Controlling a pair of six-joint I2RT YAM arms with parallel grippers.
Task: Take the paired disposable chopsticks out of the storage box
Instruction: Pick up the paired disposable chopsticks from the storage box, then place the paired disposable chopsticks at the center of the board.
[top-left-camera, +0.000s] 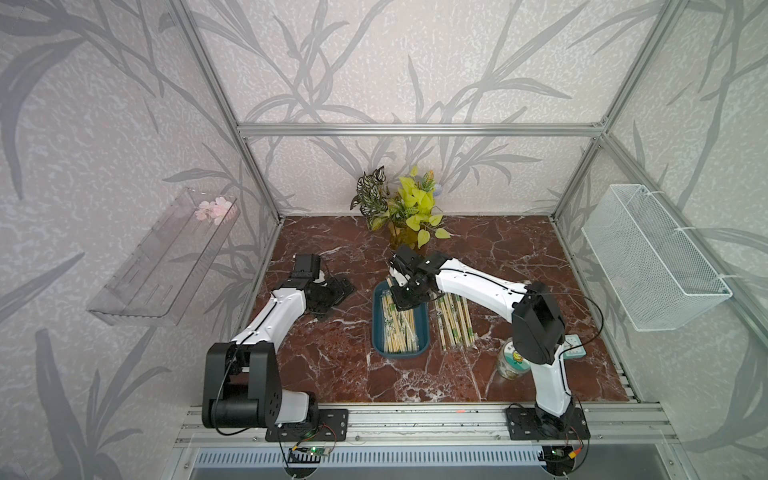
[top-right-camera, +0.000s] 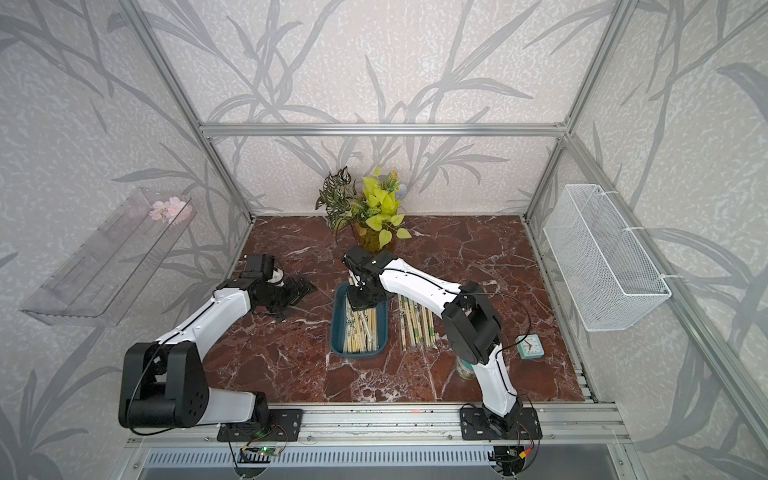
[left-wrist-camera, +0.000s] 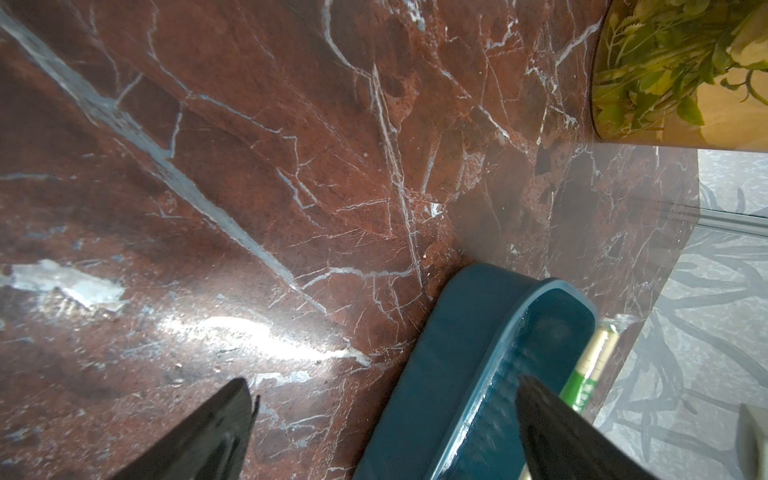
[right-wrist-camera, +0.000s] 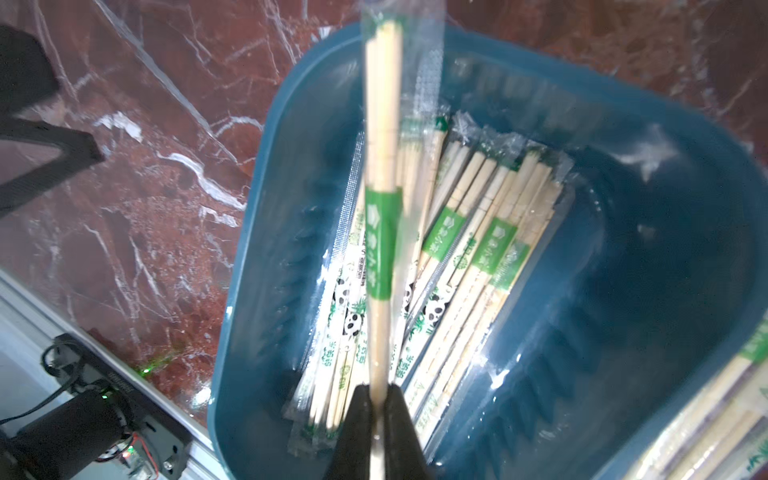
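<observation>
The storage box (top-left-camera: 379, 332) (top-right-camera: 337, 332), a shallow teal tray, lies mid-table with several paired disposable chopsticks (top-left-camera: 400, 328) (top-right-camera: 360, 328) in clear sleeves inside. My right gripper (top-left-camera: 404, 305) (top-right-camera: 361, 305) (right-wrist-camera: 377, 399) hangs over the tray's far end. It is shut partway along one sleeved pair (right-wrist-camera: 380, 166) that rises out of the pile. More pairs (top-left-camera: 453, 322) (top-right-camera: 415, 322) lie on the table right of the tray. My left gripper (top-left-camera: 334, 293) (left-wrist-camera: 384, 384) stands open left of the tray's far corner (left-wrist-camera: 436, 374), holding nothing.
A vase of leafy plants (top-left-camera: 401, 237) (left-wrist-camera: 665, 83) stands just behind the tray. A jar (top-left-camera: 511, 363) and a small teal clock (top-right-camera: 530, 347) sit near the right arm's base. A white wire basket (top-left-camera: 652, 266) hangs on the right wall, a clear shelf (top-left-camera: 162, 257) on the left.
</observation>
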